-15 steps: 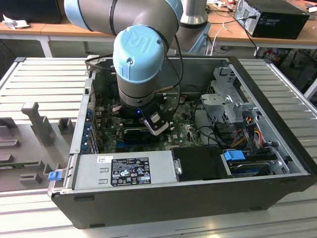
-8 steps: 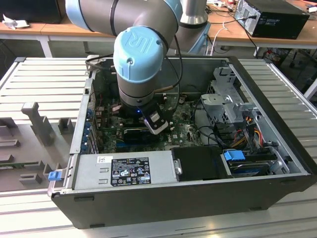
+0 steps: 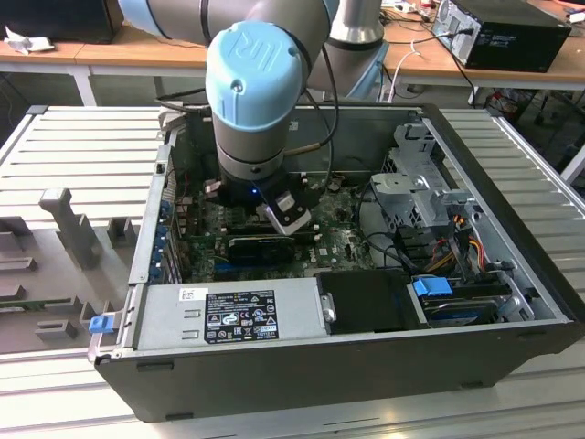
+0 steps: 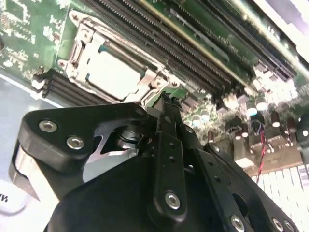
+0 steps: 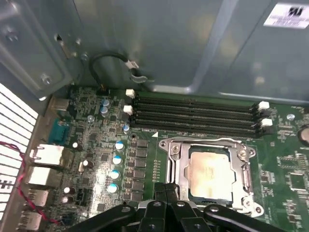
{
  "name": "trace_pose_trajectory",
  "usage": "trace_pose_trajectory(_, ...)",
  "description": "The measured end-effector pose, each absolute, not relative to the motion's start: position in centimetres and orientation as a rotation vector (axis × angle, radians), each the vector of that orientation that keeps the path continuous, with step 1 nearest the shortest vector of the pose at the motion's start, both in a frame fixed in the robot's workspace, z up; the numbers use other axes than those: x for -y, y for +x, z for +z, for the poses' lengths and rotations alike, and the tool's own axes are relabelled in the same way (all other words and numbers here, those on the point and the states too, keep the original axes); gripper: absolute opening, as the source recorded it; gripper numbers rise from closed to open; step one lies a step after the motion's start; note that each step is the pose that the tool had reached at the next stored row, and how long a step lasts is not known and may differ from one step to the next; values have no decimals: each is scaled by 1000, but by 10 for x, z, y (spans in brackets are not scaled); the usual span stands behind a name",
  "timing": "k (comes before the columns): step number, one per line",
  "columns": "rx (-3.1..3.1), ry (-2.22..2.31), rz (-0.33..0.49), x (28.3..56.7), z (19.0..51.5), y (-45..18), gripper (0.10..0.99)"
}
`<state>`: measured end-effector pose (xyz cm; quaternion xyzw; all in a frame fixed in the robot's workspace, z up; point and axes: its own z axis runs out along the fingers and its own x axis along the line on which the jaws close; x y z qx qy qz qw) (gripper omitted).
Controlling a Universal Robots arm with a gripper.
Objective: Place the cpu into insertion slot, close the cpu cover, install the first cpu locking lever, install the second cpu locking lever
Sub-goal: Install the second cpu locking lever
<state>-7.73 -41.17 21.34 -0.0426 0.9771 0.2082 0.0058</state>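
The cpu lies flat in the insertion slot, its pale metal face up and the contact field hidden beneath it. The cpu cover is folded down, framing the cpu on all sides. In both wrist views my gripper is shut with its fingertips pressed together. It hovers just off one edge of the cpu cover, and nothing shows between the pads. In the exterior view the gripper reaches down into the open computer case, over the motherboard.
Long black memory slots run beside the socket. Capacitors and rear ports stand on the gripper's other side. The case wall rises behind the board. A power supply, a drive cage and cables crowd the case.
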Motion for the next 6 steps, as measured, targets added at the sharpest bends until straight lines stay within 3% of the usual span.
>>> trace_pose_trajectory(6, -3058, -133, 652, 412, 228, -77, 106)
